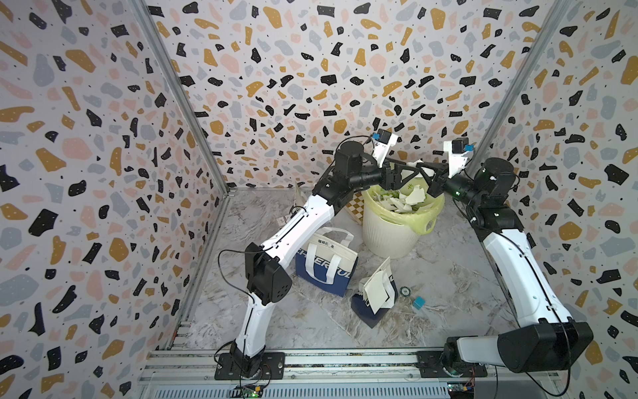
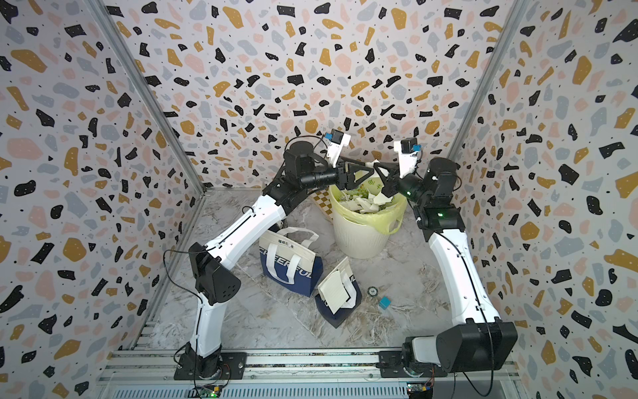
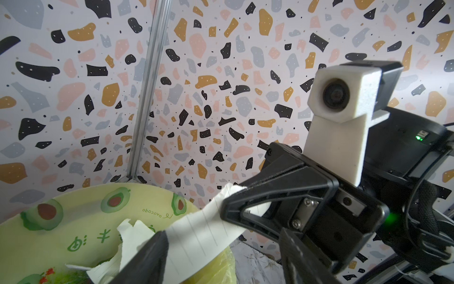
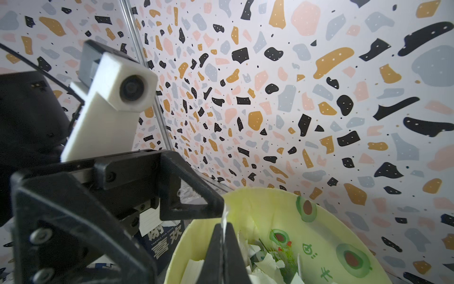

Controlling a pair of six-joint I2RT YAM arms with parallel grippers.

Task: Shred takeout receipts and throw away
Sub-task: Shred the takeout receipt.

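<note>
Both grippers meet above the white bin (image 1: 390, 235), which has a yellow-green liner. My right gripper (image 4: 222, 225) is shut on a lined white strip of takeout receipt (image 3: 204, 228). In both top views the strip (image 1: 414, 162) (image 2: 374, 162) shows between the two grippers. My left gripper (image 3: 223, 236) is open, its fingers well apart around the strip's free end. The paper rests against one finger (image 3: 149, 255). Ragged receipt scraps (image 1: 411, 198) fill the bin. Another receipt sheet (image 2: 335, 290) lies on a fallen tote bag.
One navy-and-cream tote bag (image 1: 324, 266) stands in front of the bin, and another (image 1: 371, 312) lies flat beside it. A blue cube (image 1: 418, 301) and a small round object (image 1: 404, 291) lie nearby. A checkered item (image 1: 355, 207) leans behind the bin. Patterned walls close in on three sides.
</note>
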